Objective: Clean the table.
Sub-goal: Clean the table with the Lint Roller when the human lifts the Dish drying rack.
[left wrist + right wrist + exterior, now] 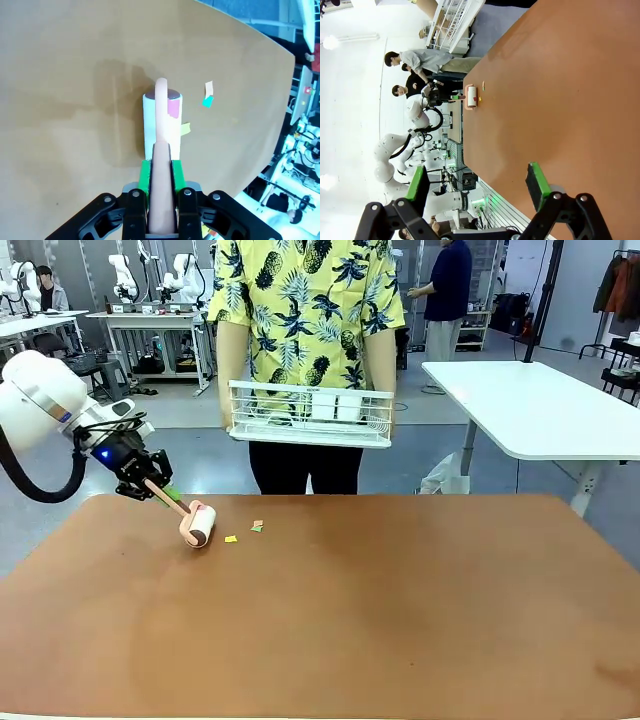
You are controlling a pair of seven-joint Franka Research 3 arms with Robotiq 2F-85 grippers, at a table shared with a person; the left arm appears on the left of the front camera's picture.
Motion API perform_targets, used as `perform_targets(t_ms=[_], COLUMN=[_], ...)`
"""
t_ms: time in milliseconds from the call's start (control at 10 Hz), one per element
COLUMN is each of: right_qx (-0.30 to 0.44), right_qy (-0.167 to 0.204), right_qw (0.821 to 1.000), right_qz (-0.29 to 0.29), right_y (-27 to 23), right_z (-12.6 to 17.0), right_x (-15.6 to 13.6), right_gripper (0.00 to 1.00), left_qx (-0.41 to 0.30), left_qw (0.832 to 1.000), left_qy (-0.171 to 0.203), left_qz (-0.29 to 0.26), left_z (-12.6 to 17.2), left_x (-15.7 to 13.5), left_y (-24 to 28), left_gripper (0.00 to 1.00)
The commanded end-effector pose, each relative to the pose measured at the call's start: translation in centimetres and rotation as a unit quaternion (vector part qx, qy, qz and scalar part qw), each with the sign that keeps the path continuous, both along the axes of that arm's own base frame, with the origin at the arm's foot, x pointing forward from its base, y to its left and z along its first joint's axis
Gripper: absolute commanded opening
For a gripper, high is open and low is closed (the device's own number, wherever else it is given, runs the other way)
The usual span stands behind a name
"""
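My left gripper [153, 486] is shut on the pink handle of a lint roller [198, 525], whose white roll rests on the reddish-brown table [400, 620] at its far left. In the left wrist view the green pads [145, 175] clamp the handle, and the roller [161, 120] points away with a pink scrap stuck to it. Just to the roller's right lie a yellow scrap [231, 538] and an orange and teal pair [257, 526]. My right gripper [477, 182] is open and empty, above the table [560, 100], far from the roller [471, 95].
A person stands at the far edge holding a white wire rack [310, 415] above the floor, behind the table. A smaller white table [530, 405] stands at the back right. Beyond the scraps the brown top is bare.
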State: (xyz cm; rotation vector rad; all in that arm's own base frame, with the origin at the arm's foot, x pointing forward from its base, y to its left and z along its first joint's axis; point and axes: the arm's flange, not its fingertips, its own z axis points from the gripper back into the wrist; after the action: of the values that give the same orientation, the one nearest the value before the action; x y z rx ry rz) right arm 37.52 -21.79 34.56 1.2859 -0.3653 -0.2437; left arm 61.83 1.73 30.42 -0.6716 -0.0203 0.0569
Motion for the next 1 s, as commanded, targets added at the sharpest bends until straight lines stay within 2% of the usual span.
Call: perform_targets(t_ms=[0, 300, 700, 900], right_qx=[-0.002, -0.002, -0.002, -0.002], right_qy=[-0.002, -0.002, -0.002, -0.002], right_qw=[1.0, 1.0, 1.0, 1.0], right_qz=[-0.007, -0.007, -0.007, -0.007], right_y=[0.5, 0.5, 0.5, 0.5], right_z=[0.2, 0.2, 0.2, 0.2], right_x=[-0.4, -0.4, -0.4, -0.4], right_gripper=[1.0, 1.0, 1.0, 1.0], left_qx=[-0.023, -0.032, -0.016, -0.002], left_qw=[1.0, 0.999, 0.999, 1.0], left_qy=[-0.012, -0.005, -0.003, 0.014], left_qz=[0.002, 0.024, -0.033, 0.003], left_z=[-1.6, -2.7, -3.4, -4.1], left_x=[0.4, 0.2, 0.2, 1.1], left_y=[-0.2, -1.6, -9.0, -12.8], left_gripper=[0.21, 0.21, 0.21, 0.21])
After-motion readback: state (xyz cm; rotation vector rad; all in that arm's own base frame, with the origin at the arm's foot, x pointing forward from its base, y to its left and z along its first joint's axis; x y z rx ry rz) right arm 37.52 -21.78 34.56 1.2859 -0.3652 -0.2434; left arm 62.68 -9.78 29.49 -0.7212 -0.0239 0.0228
